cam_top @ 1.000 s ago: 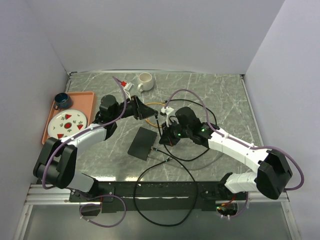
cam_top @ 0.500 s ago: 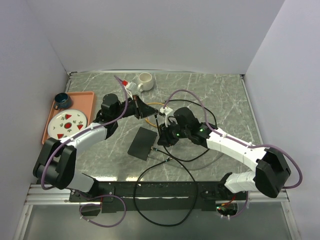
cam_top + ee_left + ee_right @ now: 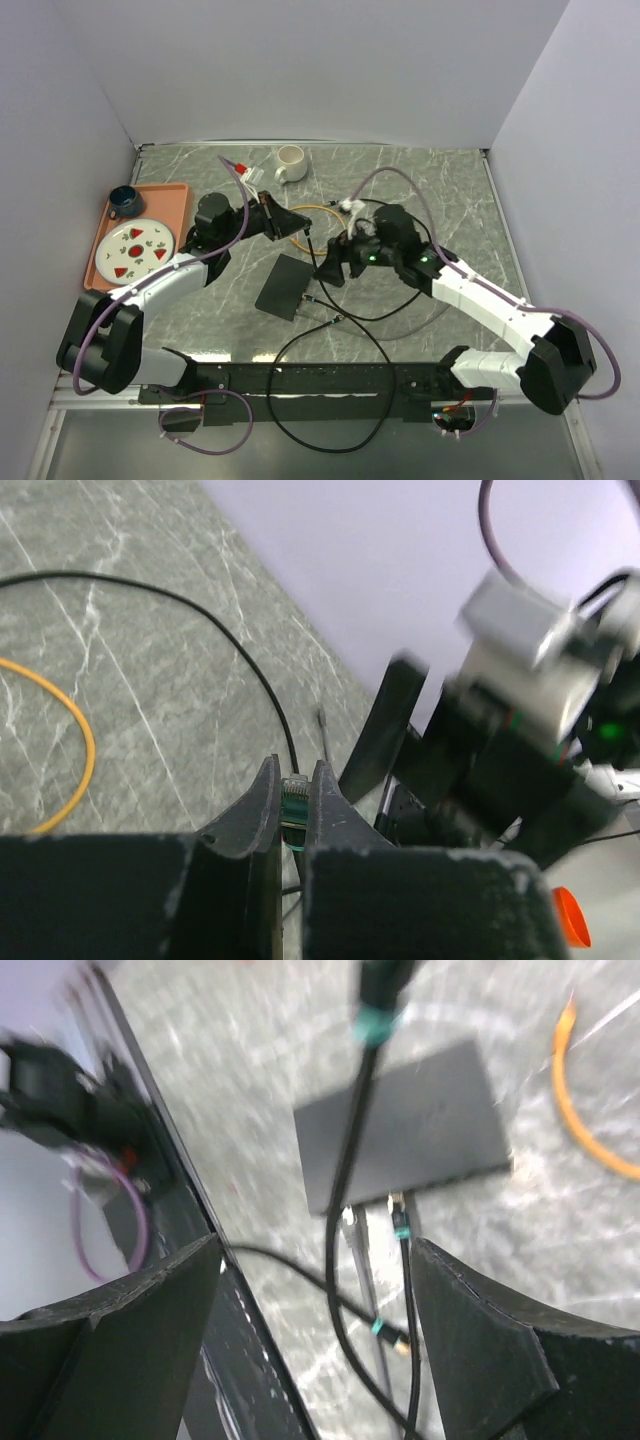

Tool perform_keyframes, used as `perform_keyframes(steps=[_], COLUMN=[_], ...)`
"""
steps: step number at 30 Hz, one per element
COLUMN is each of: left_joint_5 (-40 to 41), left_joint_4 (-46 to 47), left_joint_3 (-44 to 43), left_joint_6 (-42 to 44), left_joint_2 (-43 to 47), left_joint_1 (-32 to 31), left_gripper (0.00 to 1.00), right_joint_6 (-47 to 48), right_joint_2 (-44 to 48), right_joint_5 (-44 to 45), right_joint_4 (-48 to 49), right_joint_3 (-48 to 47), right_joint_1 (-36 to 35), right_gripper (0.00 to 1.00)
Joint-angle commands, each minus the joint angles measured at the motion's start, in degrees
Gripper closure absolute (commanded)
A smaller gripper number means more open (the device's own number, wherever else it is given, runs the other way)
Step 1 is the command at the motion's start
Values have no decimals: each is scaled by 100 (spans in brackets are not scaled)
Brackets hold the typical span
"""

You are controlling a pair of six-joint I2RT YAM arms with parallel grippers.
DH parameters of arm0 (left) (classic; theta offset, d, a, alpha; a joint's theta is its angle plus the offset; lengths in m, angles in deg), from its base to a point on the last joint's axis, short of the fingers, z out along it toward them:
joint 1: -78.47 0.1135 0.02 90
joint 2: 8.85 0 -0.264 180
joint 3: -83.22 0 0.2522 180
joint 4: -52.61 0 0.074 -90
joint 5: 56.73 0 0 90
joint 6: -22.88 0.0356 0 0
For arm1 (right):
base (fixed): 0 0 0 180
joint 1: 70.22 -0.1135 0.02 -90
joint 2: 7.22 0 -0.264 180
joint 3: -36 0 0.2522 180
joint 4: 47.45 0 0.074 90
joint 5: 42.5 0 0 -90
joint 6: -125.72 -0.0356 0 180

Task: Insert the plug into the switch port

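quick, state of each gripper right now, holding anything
left gripper: closed on the plug
right gripper: open, holding nothing

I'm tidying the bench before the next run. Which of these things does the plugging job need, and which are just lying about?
Needed: plug, its black cable, flat black box.
Lying about: orange tray, watermelon plate, blue cup, white mug, orange cable.
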Motion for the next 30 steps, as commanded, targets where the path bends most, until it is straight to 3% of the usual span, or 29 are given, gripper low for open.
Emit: perform_keyframes(steps=[1, 5, 10, 14, 19, 23, 30], left_joint_5=[-220, -431, -625, -581, -555, -493, -458], left_joint_4=[648, 1025, 1833, 1835, 2002, 1940, 2037], left_joint_3=[228, 413, 703, 738, 782, 782, 791], left_joint_6=[-18, -158, -458, -432, -528, -493, -537], left_joint_2=[303, 443, 593, 681, 716, 742, 672], left_joint_1=[-3, -3, -29, -134, -231, -319, -372], left_gripper=[99, 99, 99, 99, 99, 99, 99], right_joint_6=[-713, -1179, -1847, -2759, -3280, -3579, -3588], right_joint_2=[487, 637, 453, 251, -276, -505, -400], right_joint_5=[-1206, -1918, -2191, -2262, -2279, -2227, -1989], right_joint_4=[1580, 2573, 3576, 5047, 5904, 6240, 6293], right_joint_3=[470, 717, 849, 1129, 1271, 1262, 1306], right_joint_1=[715, 954, 980, 1024, 1015, 1024, 1024], right_gripper=[16, 15, 16, 22, 35, 47, 52])
